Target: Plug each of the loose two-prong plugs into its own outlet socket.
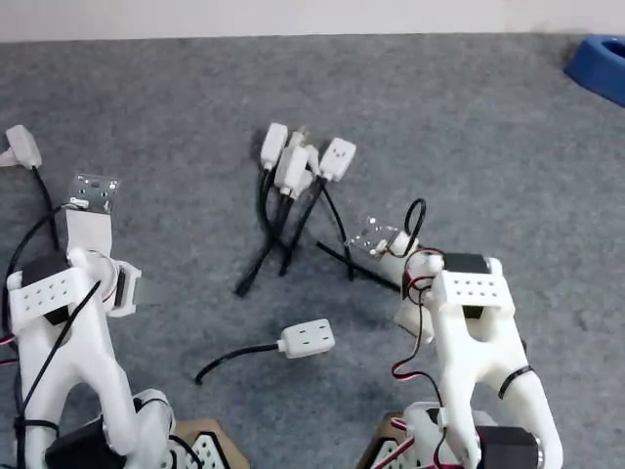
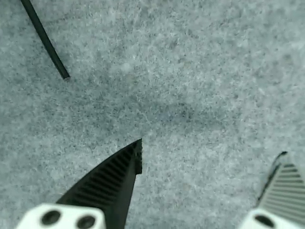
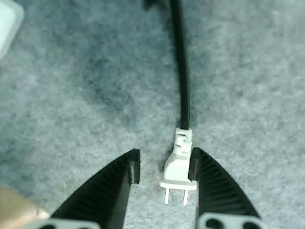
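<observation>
Plug lies between the spread fingers of my right tool, touching one; my left tool gapes wide over the worktop, holding nothing.

White plug w/ black cord, grey speckled carpet, prob. blue bin.

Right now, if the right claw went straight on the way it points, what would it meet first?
The two-prong plug: it lies between the right claw's open fingers, close against one. Pushing on, the fingertips would probably land on the grey mat either side, though depth is unclear.
</observation>
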Controlling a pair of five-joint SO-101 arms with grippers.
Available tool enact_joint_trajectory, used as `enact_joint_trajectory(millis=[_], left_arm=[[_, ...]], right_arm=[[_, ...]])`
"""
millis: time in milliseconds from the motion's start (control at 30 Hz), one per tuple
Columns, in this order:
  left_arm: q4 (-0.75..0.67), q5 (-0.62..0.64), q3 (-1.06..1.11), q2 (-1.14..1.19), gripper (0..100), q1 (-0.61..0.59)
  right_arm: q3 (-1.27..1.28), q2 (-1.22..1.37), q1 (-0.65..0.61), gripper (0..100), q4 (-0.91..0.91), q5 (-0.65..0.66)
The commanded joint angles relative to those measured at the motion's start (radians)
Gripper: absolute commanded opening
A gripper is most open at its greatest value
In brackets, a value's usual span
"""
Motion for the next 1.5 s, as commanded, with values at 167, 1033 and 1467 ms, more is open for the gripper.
enact_joint_trajectory(millis=[167, 1033, 1467], left_arm=[[0.012, -0.008, -0.004, -0.028, 41, -0.013], [0.054, -0.055, -0.005, -0.031, 41, -0.073], [0.054, -0.055, -0.007, -0.031, 41, -0.067]], right_arm=[[-0.051, -0.002, 0.010, 17.6, -0.016, 0.037], [-0.107, 0.326, 0.047, 17.6, -0.229, 0.018], [-0.143, 0.433, 0.050, 0.8, -0.232, -0.014]])
